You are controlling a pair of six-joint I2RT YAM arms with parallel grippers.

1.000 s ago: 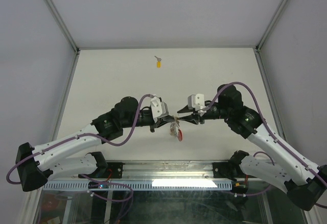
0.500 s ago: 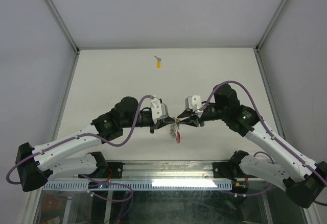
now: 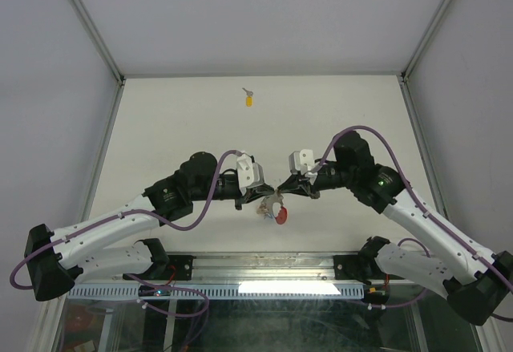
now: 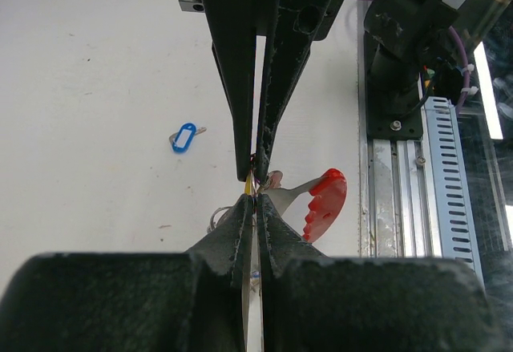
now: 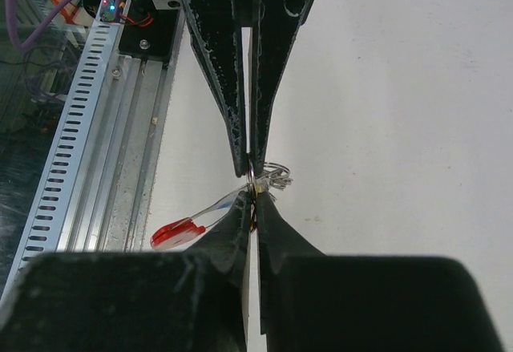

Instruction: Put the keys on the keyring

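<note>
My left gripper (image 3: 271, 194) and right gripper (image 3: 280, 191) meet tip to tip above the near middle of the table. Both are shut on the keyring (image 3: 273, 208), a cluster of thin silver rings with a red plastic piece (image 3: 280, 217) hanging below them. In the left wrist view my gripper (image 4: 256, 201) pinches the cluster, with the red piece (image 4: 324, 204) to its right. In the right wrist view my gripper (image 5: 255, 201) grips the rings (image 5: 276, 174), and the red piece (image 5: 176, 232) hangs left. A yellow-headed key (image 3: 249, 100) lies far back. A blue-tagged key (image 4: 184, 137) lies on the table.
The white table (image 3: 176, 127) is walled by grey panels left, right and behind. A metal rail (image 3: 272, 265) runs along the near edge by the arm bases; it also shows in the left wrist view (image 4: 449, 200) and the right wrist view (image 5: 88, 135).
My right gripper has closed, and its tips touch the left gripper's tips. The hanging cluster has swung, and its red piece now hangs a little lower and flatter.
</note>
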